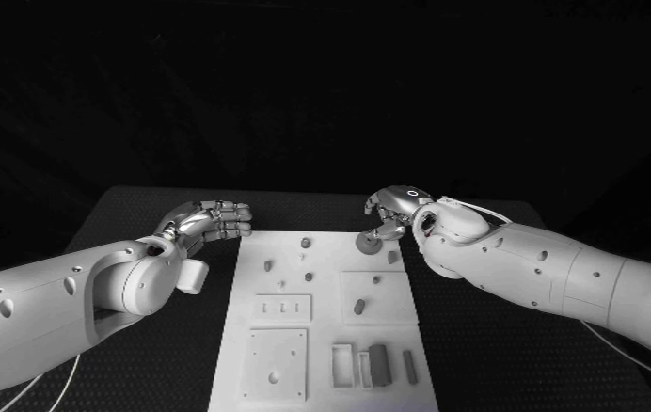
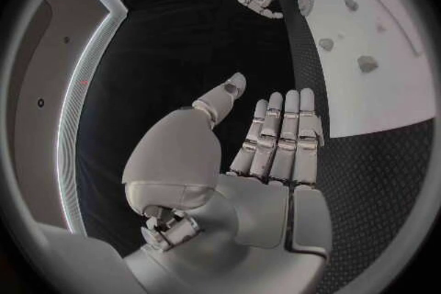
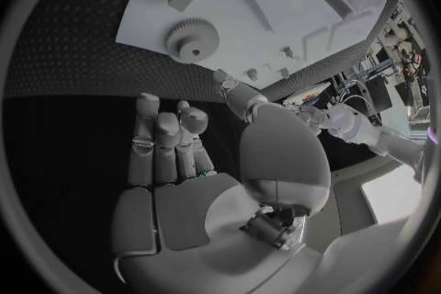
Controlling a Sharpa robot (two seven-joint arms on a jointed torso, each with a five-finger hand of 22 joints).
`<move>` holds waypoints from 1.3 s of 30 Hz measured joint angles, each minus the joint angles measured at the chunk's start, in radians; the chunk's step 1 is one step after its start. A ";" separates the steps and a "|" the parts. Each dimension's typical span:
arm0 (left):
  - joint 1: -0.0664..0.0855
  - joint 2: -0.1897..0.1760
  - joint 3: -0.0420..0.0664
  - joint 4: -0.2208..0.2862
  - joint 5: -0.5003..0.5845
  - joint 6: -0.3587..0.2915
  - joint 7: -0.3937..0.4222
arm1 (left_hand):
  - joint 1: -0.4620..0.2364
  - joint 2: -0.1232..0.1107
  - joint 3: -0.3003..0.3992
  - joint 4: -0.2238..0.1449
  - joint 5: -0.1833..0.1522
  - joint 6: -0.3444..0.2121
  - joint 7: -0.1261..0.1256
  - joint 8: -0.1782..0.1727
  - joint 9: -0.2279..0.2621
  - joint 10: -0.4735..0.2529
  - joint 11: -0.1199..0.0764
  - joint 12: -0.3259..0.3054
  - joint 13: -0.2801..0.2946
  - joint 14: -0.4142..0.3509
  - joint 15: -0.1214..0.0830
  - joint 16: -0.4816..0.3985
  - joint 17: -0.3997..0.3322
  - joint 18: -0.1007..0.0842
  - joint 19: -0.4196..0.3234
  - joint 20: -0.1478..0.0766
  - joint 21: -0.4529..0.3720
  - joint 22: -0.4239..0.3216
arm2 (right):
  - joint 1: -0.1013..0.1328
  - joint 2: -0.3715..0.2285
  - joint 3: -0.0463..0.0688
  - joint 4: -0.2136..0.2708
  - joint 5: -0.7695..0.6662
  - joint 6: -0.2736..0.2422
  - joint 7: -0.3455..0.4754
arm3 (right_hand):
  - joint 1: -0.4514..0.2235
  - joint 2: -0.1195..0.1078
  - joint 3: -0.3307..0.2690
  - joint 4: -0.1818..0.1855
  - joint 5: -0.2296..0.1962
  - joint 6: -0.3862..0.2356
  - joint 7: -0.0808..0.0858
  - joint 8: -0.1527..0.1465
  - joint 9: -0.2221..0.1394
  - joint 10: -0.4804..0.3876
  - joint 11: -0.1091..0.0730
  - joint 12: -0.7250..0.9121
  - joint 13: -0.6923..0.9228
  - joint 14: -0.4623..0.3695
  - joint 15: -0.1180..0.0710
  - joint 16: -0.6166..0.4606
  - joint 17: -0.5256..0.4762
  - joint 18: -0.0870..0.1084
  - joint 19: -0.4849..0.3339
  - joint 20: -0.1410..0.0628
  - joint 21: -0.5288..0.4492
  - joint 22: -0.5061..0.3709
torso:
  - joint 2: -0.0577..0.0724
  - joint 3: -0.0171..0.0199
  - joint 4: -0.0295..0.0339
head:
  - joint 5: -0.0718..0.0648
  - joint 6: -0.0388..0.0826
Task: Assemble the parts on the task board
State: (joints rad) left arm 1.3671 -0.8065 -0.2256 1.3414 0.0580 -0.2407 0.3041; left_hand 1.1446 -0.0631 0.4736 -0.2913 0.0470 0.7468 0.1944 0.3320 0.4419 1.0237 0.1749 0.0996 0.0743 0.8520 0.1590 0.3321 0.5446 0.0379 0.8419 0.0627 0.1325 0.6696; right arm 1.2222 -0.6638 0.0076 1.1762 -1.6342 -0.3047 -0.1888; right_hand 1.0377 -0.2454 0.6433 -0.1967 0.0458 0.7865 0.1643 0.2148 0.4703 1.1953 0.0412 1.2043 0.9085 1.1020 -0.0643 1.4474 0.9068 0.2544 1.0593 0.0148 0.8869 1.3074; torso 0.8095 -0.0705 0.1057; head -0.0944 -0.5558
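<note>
— White plastic, the task board (image 1: 325, 337); why is the right hand (image 1: 396, 211) parked at its far end?

— The gear (image 1: 368, 241) lies flat there on the board, just beside those fingers; I'd judge it is the next part to fetch; the wrist view shows the gear (image 3: 192, 39) beyond the fingertips, apart from them.

— Holding anything?

— Nothing; fingers (image 3: 170, 134) lie side by side, gently curled, thumb apart.

— And the left hand (image 1: 206, 221)?

— Off the board's left edge over the black table (image 1: 150, 214); fingers (image 2: 280, 132) straight and pressed together, thumb out, empty; likely kept clear so the right can work; other small parts (image 1: 359, 307) remain scattered on the board.
</note>
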 measured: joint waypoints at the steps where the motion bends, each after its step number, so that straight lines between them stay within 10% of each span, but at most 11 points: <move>1: 0.000 0.001 0.000 0.000 0.000 0.000 0.000 | 0.000 0.000 0.000 0.000 0.000 0.000 0.000 0.000 0.000 0.000 0.000 0.000 0.000 0.000 0.000 0.000 0.000 0.000 0.000 0.000 0.000 0.000 | -0.003 0.001 0.000 -0.005 0.000 0.004 0.002 | 0.001 -0.001 0.001 0.001 0.000 0.000 0.000 0.000 0.000 0.000 0.000 0.000 0.000 0.000 0.000 0.000 0.000 0.000 0.000 0.000 0.000 0.000 | 0.000 -0.0002 -0.0001 | -0.001 -0.001; 26: 0.000 0.002 0.000 -0.008 0.000 0.005 0.000 | 0.000 0.000 -0.003 0.002 0.000 0.000 0.000 0.000 0.000 0.000 0.000 0.000 -0.001 0.000 0.000 0.000 0.001 -0.002 0.000 0.000 0.000 -0.001 | -0.042 0.012 0.000 -0.038 -0.004 0.035 0.032 | 0.004 0.002 0.000 0.027 0.000 0.048 -0.007 0.030 0.019 0.003 0.005 0.016 0.001 0.003 0.005 0.011 0.000 -0.013 0.000 0.000 0.000 0.000 | -0.002 -0.0019 0.0028 | 0.003 -0.017; 39: 0.000 0.003 0.000 -0.010 0.000 0.006 -0.001 | 0.000 0.000 -0.005 -0.001 0.000 0.000 0.000 -0.004 0.000 0.000 0.000 0.000 -0.001 0.000 0.000 -0.004 0.001 -0.008 0.000 0.000 -0.004 -0.001 | -0.050 0.022 0.000 -0.065 -0.004 0.036 0.041 | 0.017 0.068 -0.011 0.017 0.000 0.070 -0.017 0.047 0.027 0.008 0.000 0.019 -0.004 0.004 -0.004 0.011 -0.001 -0.005 0.000 0.000 0.000 0.000 | -0.002 -0.0025 0.0042 | 0.000 -0.021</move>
State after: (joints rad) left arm 1.3668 -0.8031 -0.2258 1.3309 0.0582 -0.2347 0.3034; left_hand 1.1446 -0.0631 0.4686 -0.2918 0.0470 0.7468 0.1944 0.3282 0.4421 1.0238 0.1749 0.0996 0.0736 0.8520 0.1590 0.3283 0.5452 0.0301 0.8419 0.0627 0.1287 0.6690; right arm 1.1718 -0.6416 0.0080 1.1112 -1.6387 -0.2685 -0.1477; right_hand 1.0545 -0.1775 0.6326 -0.1799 0.0458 0.8563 0.1471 0.2614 0.4978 1.2030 0.0410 1.2229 0.9045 1.1057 -0.0679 1.4580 0.9060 0.2491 1.0594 0.0149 0.8870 1.3074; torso 0.8076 -0.0730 0.1099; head -0.0943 -0.5770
